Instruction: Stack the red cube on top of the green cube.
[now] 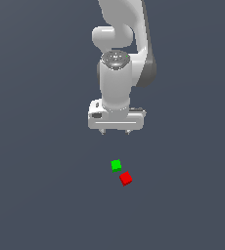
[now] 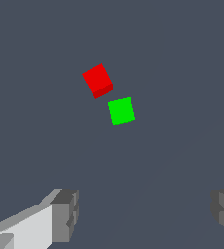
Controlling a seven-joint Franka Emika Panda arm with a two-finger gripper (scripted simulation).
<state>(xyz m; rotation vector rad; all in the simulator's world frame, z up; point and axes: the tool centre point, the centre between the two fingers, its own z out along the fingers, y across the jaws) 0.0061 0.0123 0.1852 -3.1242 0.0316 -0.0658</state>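
White robot fingers spread wide, nothing held, hanging above the plain dark grey bench. Small bright green cube sits on bench below & ahead of fingers; small bright red cube just beyond it, corners nearly touching, turned at an angle.

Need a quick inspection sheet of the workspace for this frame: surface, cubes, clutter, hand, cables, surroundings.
Surface: flat dark grey-blue floor, plain.
Job's things: red cube and green cube both rest on the surface, close together, corners nearly meeting; whether they touch cannot be told. The red one is turned at an angle to the green. Not stacked.
Clutter: nothing seen.
Hand: the hand is open and empty, apart from both cubes; fingers spread wide in the wrist view.
Cables: nothing seen.
Surroundings: nothing seen beyond the white arm.
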